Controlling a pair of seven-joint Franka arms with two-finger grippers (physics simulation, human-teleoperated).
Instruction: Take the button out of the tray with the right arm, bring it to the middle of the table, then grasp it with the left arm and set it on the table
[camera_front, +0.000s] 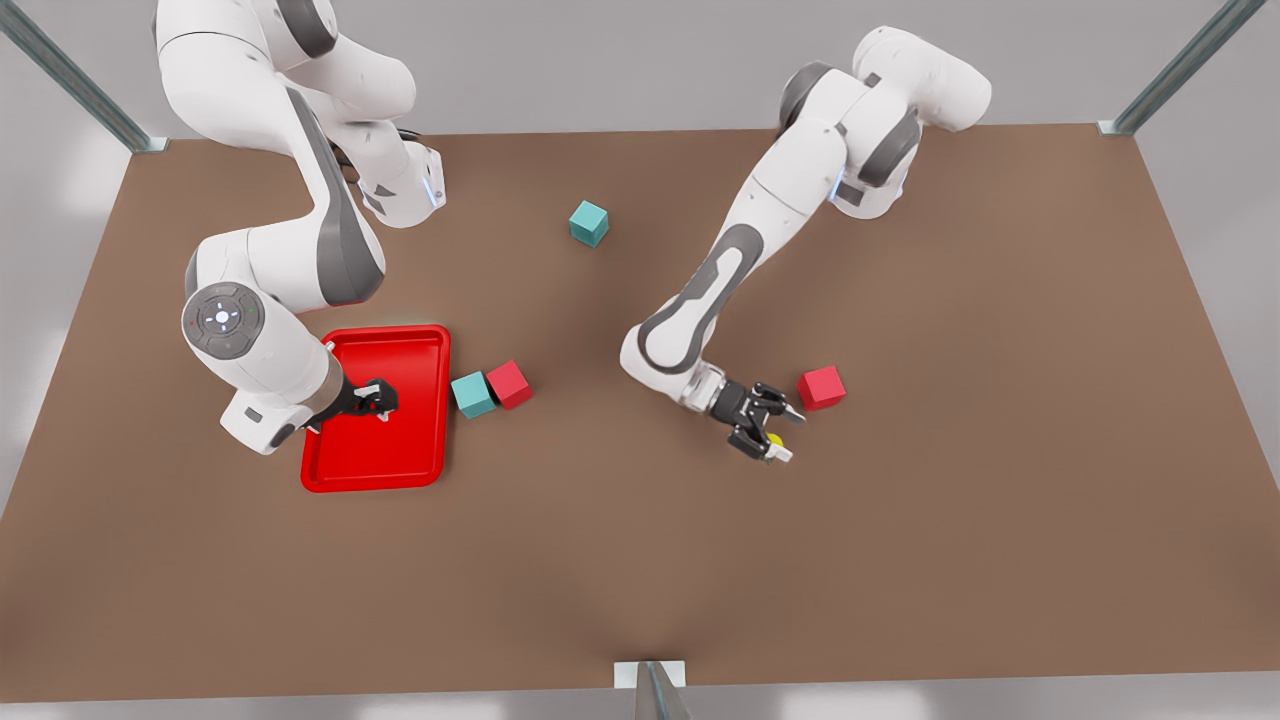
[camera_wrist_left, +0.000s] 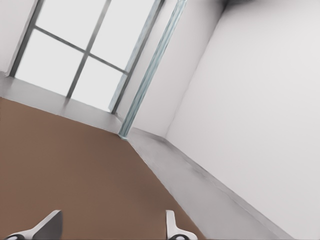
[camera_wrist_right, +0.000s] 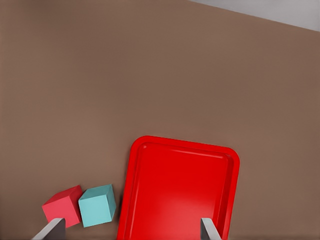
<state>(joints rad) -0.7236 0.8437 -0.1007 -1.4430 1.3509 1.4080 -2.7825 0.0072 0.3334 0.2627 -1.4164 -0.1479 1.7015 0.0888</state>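
L gripper (camera_front: 781, 437) near the red cube (camera_front: 821, 387), fingers spread w/ button (camera_front: 774, 439) between, grip unclear. R gripper (camera_front: 379, 399) over tray (camera_front: 420, 345), fingers apart, empty.

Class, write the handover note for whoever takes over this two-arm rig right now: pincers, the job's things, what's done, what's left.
Right pincer: open, over the shallow bright red plastic tray.
Left pincer: open, low over the flat brown tabletop, around the tiny yellow-capped grey push-button.
Done: button is out of the tray, toward mid-table.
Left: confirm the button rests on the table, which is unclear here, then probably lift the left arm away.
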